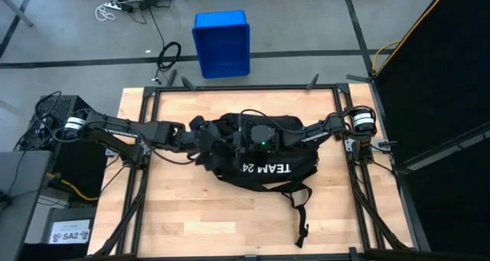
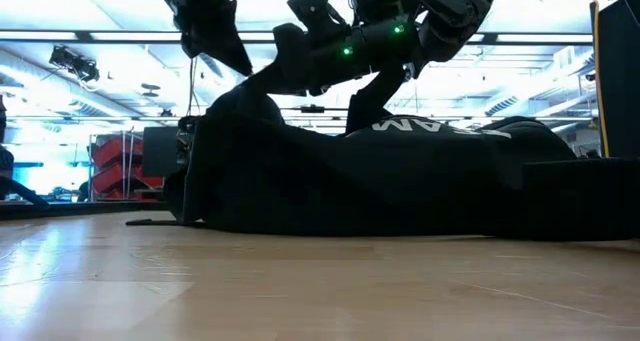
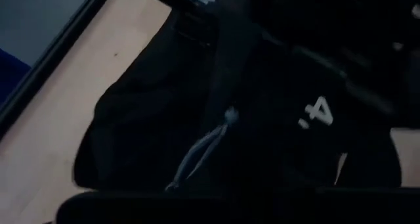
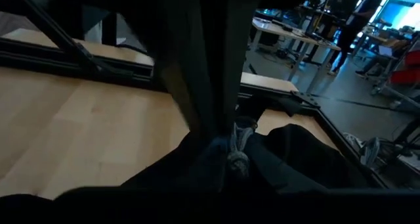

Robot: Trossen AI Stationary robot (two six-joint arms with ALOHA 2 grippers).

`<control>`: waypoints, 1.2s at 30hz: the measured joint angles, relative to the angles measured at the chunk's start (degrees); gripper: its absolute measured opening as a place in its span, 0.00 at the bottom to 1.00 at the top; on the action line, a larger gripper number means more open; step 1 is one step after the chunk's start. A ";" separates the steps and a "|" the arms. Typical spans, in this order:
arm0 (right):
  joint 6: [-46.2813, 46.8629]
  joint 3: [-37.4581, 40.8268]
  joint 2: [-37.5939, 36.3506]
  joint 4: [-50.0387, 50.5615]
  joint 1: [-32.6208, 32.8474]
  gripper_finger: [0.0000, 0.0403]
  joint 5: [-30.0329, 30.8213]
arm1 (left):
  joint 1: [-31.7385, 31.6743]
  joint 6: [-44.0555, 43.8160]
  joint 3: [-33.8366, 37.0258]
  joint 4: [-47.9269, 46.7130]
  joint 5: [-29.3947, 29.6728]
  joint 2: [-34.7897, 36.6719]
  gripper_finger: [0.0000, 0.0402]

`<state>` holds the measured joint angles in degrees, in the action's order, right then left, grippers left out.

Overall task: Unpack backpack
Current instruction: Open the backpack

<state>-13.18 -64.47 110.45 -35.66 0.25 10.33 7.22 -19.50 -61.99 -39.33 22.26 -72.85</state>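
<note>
Item: large black soft fabric backpack point(image 1: 260, 158) with white "TEAM 24" lettering, lying flat near the centre of the light wooden bench point(image 1: 168, 215); one strap trails toward six o'clock in the high view.
Zipper pull: a pale grey cord tab point(image 3: 200, 148) hangs on the fabric in the left wrist view; a similar knotted pull point(image 4: 237, 152) sits just ahead of the right arm's fingers in the right wrist view.
Left claw point(image 1: 200, 135): at the pack's nine o'clock end, fingers together; what exactly it holds, if anything, cannot be told.
Right claw point(image 1: 249, 142): at the pack's nine o'clock end beside the left claw, reaching in from three o'clock, fingers together; whether the pull is caught between them cannot be told.
Step in hand (judgement): opening the pack, with one arm steadying the fabric while the other goes for the zipper pull; nothing is out of the pack yet.
Next move (judgement): draw the pull along the zip line while the far end stays taut; slack fabric would let the zipper bunch and jam.
Surroundings: blue plastic crate point(image 1: 222, 43) on the grey floor beyond the bench at twelve o'clock; black metal frame point(image 1: 230, 89) around the bench; loose cables at eleven o'clock.
Room: a person stands far off in the right wrist view.
</note>
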 joint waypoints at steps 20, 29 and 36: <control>-0.58 0.00 0.00 1.03 -0.02 0.00 0.11 | 3.82 7.54 24.03 22.41 4.86 12.14 0.06; -0.56 0.00 0.00 1.03 -0.10 0.00 0.20 | 2.40 16.33 25.48 24.40 9.95 12.38 0.31; -0.56 0.00 0.00 0.92 -0.04 0.00 0.11 | 2.40 17.83 25.46 22.84 13.34 12.24 0.52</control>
<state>-13.74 -64.47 110.45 -34.74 0.21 10.44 9.63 -1.67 -36.53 -16.49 35.60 -60.62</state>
